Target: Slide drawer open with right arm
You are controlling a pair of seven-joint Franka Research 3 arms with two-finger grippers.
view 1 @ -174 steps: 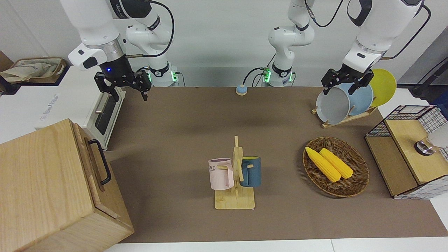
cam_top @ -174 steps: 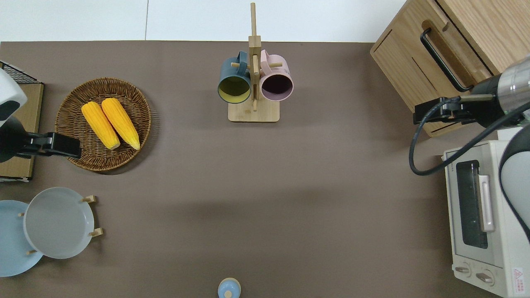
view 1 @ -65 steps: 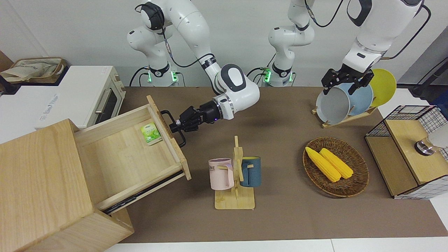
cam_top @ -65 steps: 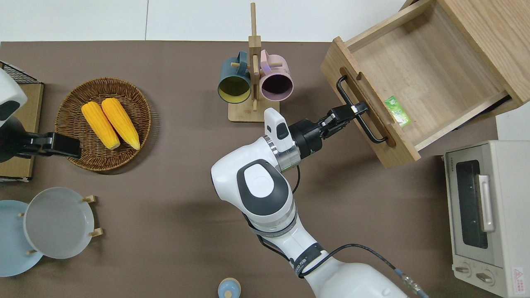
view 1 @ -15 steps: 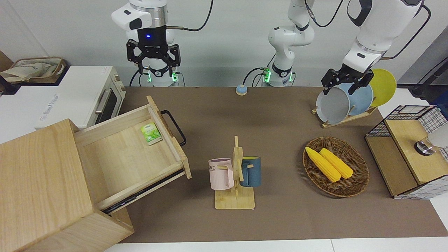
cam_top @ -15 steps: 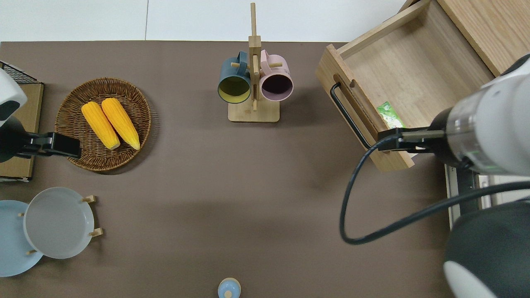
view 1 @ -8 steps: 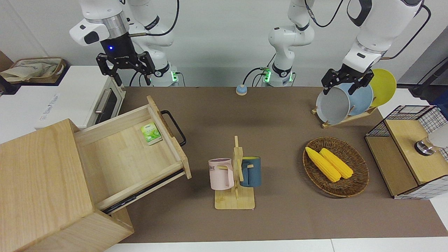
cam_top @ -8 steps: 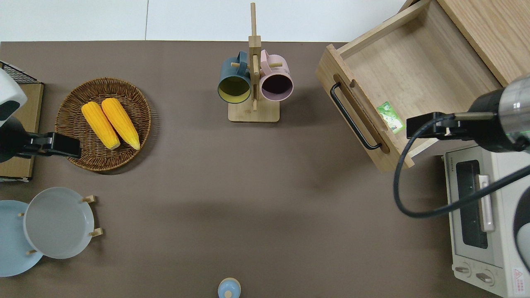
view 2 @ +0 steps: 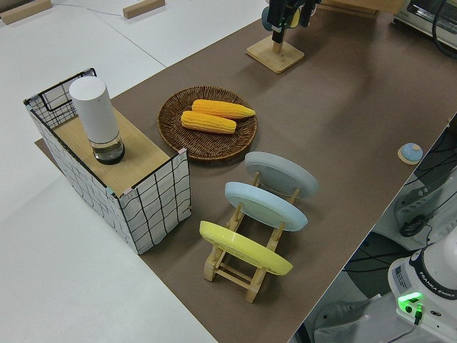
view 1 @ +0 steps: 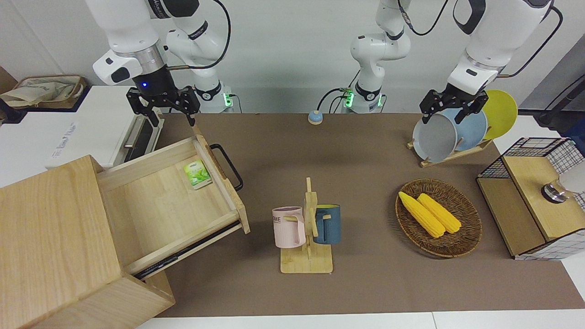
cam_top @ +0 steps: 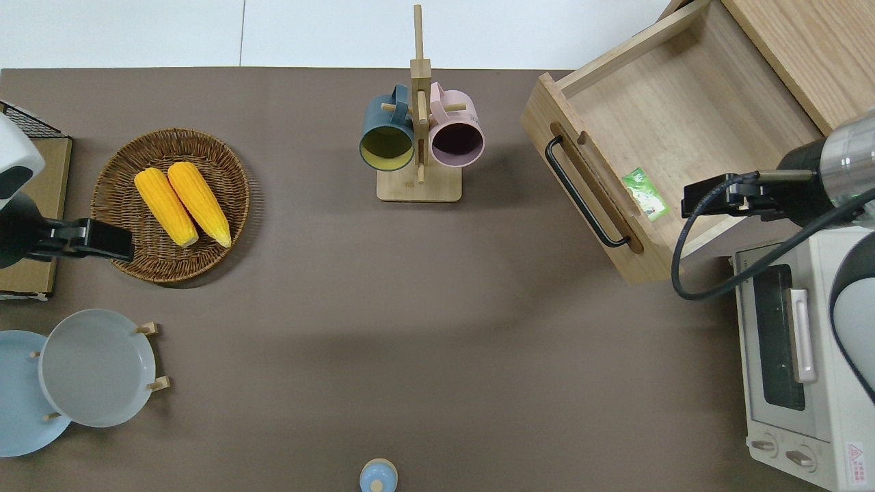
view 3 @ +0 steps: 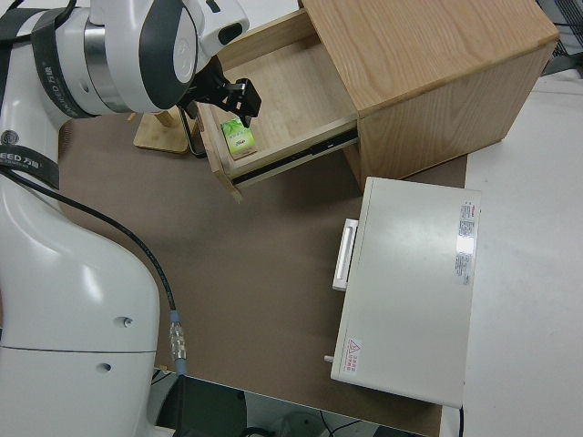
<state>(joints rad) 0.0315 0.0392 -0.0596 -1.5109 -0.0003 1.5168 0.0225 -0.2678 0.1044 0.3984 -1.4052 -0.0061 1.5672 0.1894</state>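
The light-wood drawer (view 1: 155,205) (cam_top: 677,130) (view 3: 282,82) stands pulled far out of its big wooden box (view 1: 50,237) (cam_top: 806,48). Its black loop handle (view 1: 226,167) (cam_top: 584,191) is free. A small green packet (view 1: 197,174) (cam_top: 645,194) lies inside, by the front panel. My right gripper (view 1: 172,118) (view 3: 235,98) hangs open in the air, holding nothing. It is over the drawer's edge nearest the robots, beside the toaster oven. In the overhead view the wrist hides its fingers. The left arm is parked, its gripper (view 1: 441,116) open.
A white toaster oven (view 1: 105,128) (cam_top: 800,355) stands next to the box, nearer the robots. Mid-table is a mug rack (view 1: 307,228) with two mugs. Toward the left arm's end are a basket of corn (view 1: 438,217), a plate rack (view 1: 457,130) and a wire-mesh rack (view 1: 534,196).
The drawer, shut at first, was pulled open by the right gripper and then let go. Over the last second that gripper swung toward the toaster oven and came lower.
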